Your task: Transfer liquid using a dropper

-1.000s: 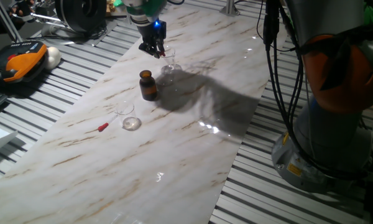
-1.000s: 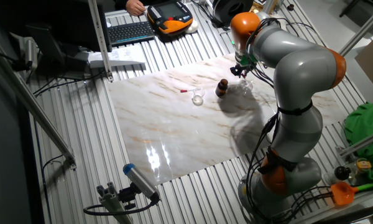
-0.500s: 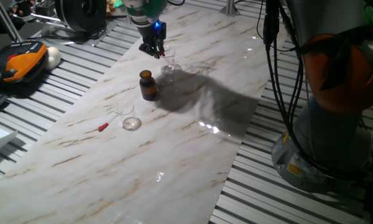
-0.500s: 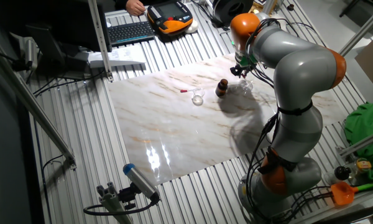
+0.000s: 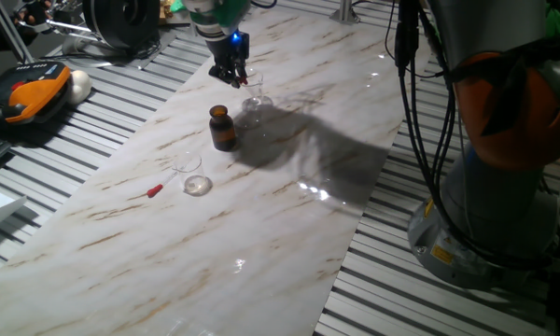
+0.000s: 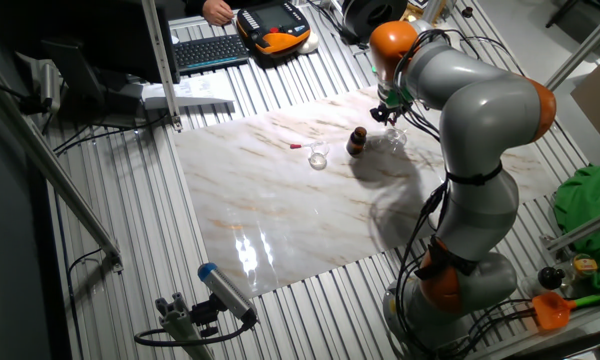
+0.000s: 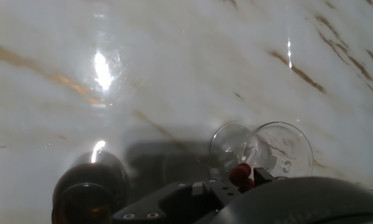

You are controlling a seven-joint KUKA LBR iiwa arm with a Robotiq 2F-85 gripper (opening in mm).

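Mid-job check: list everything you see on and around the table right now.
Brown bottle: one, amber, mid-table, open top, beside the glass beaker.
Glass beaker: one, clear, right under the gripper.
Small glass dish: one, clear, nearer the camera than the bottle.
Red-tipped item: one, lying on the marble left of the dish; it is too small to identify.
Red piece: one, at the fingers above the beaker, possibly a dropper bulb.
Marble tabletop: one, white with brown veins.
Orange pendant: one, off the table's edge.
Gripper: one, black, over the beaker; grip unclear.
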